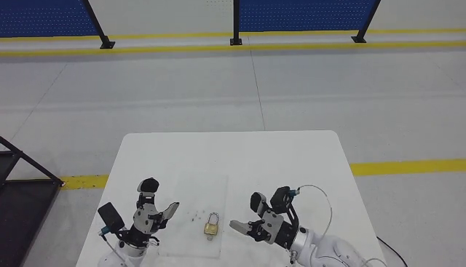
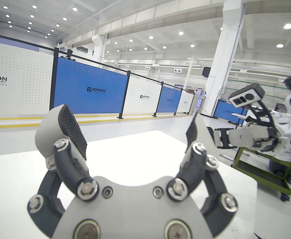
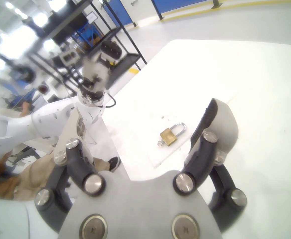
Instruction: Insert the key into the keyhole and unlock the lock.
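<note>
On the near side of the white table (image 1: 291, 158), a small brass padlock (image 1: 212, 226) is lying flat on a thin pale mat (image 1: 188, 194), right between the two arms. Its shackle points to the far side, so the keyhole end faces back toward the robot.

From the right wrist view you get a better look at the padlock (image 3: 170, 135). There's a little silvery bit (image 3: 160, 143) touching the bottom end of the body, which I'd guess is the key. I honestly can't tell if it's already seated in the keyhole or just lying against it.

The left gripper (image 1: 160, 198) is just left of the mat area with its fingers spread wide and nothing in them, and its own camera backs that up (image 2: 130, 130). The right gripper (image 1: 246, 214) is just right of the padlock, also spread and empty (image 3: 143, 120), with one fingertip angled toward it.

Things I'd worry about from here:
- The padlock is loose on a smooth mat, so any push along the key axis could just skate it away unless the other gripper pins the body first.
- The key is tiny and low to the surface. Those chunky pads could nudge it sideways or flick it off instead of pinching it.
- If the body gets grabbed over the keyhole end, the second gripper has no room to get in.
- Turning without a firm hold probably spins the whole lock rather than the cylinder.
</note>
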Controlling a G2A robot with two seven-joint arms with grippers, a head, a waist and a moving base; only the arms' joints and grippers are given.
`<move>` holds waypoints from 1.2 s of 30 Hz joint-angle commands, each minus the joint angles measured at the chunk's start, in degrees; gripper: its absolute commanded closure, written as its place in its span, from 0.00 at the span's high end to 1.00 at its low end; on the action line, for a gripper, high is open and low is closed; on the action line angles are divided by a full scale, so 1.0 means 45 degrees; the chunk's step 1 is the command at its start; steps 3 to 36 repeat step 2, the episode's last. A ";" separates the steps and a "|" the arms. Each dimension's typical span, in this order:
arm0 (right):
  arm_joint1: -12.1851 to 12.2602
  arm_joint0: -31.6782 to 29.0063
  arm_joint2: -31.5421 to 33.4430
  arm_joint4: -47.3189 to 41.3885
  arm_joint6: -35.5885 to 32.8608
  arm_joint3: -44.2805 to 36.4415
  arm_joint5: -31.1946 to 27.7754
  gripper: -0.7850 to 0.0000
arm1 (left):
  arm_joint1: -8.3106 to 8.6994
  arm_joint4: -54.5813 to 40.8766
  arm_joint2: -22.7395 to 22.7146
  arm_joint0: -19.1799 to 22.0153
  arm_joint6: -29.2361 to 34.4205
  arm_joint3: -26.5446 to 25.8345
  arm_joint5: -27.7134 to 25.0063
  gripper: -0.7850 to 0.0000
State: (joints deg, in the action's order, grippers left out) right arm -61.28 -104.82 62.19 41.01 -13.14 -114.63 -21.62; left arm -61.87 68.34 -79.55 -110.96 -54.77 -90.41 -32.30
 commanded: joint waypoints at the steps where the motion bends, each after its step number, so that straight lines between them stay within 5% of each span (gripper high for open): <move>1: 0.0000 0.0000 0.0000 0.0000 0.0000 0.0000 0.0000 1.00 | 0.0000 0.0000 0.0000 0.0000 0.0000 0.0000 0.0000 1.00; 36: -0.0007 0.0009 0.0045 0.0055 0.0020 0.0018 0.0033 1.00 | -0.0006 0.0011 -0.0017 0.0017 0.0078 -0.0018 0.0047 1.00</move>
